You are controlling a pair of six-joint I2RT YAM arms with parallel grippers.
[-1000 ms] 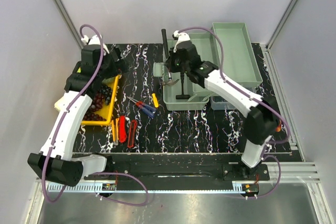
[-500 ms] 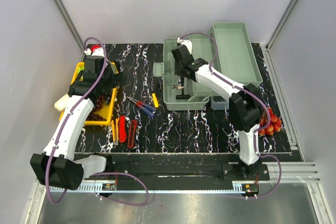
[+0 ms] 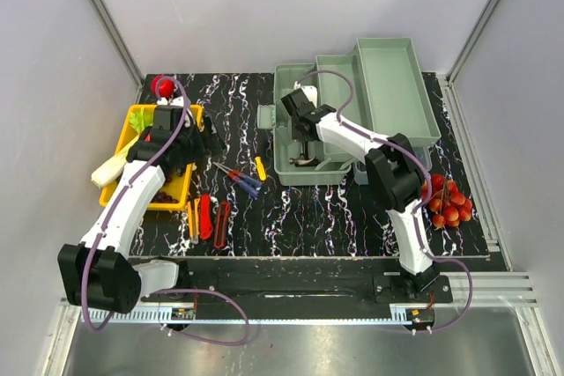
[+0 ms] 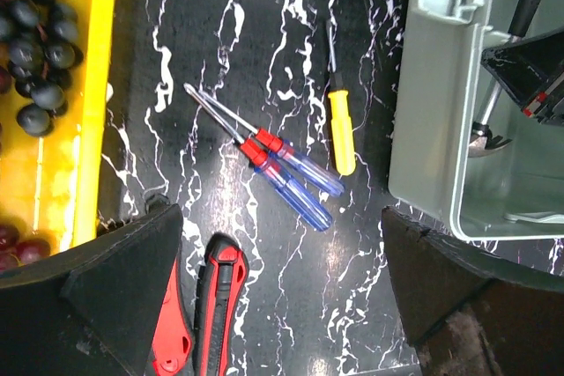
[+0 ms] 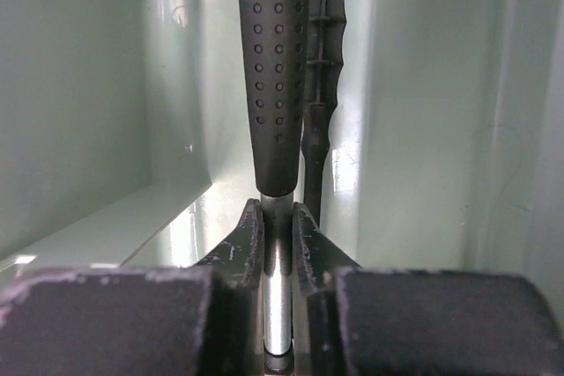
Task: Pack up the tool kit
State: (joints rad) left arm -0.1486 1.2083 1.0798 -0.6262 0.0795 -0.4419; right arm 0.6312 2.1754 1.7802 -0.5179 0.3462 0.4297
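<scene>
The grey-green toolbox (image 3: pixel 304 175) stands open at the table's middle, and its wall shows in the left wrist view (image 4: pixel 436 129). My right gripper (image 3: pixel 304 136) (image 5: pixel 278 235) is inside the box, shut on the steel shaft of a hammer (image 5: pixel 273 68) with a black dimpled grip. The hammer lies low in the box (image 3: pixel 302 158). My left gripper (image 3: pixel 204 143) (image 4: pixel 278 305) is open and empty above the mat. Below it lie two blue screwdrivers (image 4: pixel 286 173) (image 3: pixel 243 180), a yellow screwdriver (image 4: pixel 340 134) (image 3: pixel 260 168) and two red utility knives (image 4: pixel 218 305) (image 3: pixel 205 216).
A yellow tray (image 3: pixel 145 116) with dark grapes (image 4: pixel 31 41) sits at the left, with a red ball (image 3: pixel 161 85) behind it. The box's open lid lies at the back right. A red fruit cluster (image 3: pixel 448 201) lies at the right.
My right gripper has lowered the hammer from above the box's left edge down into the toolbox. My left arm has swung from the yellow tray toward the screwdrivers.
</scene>
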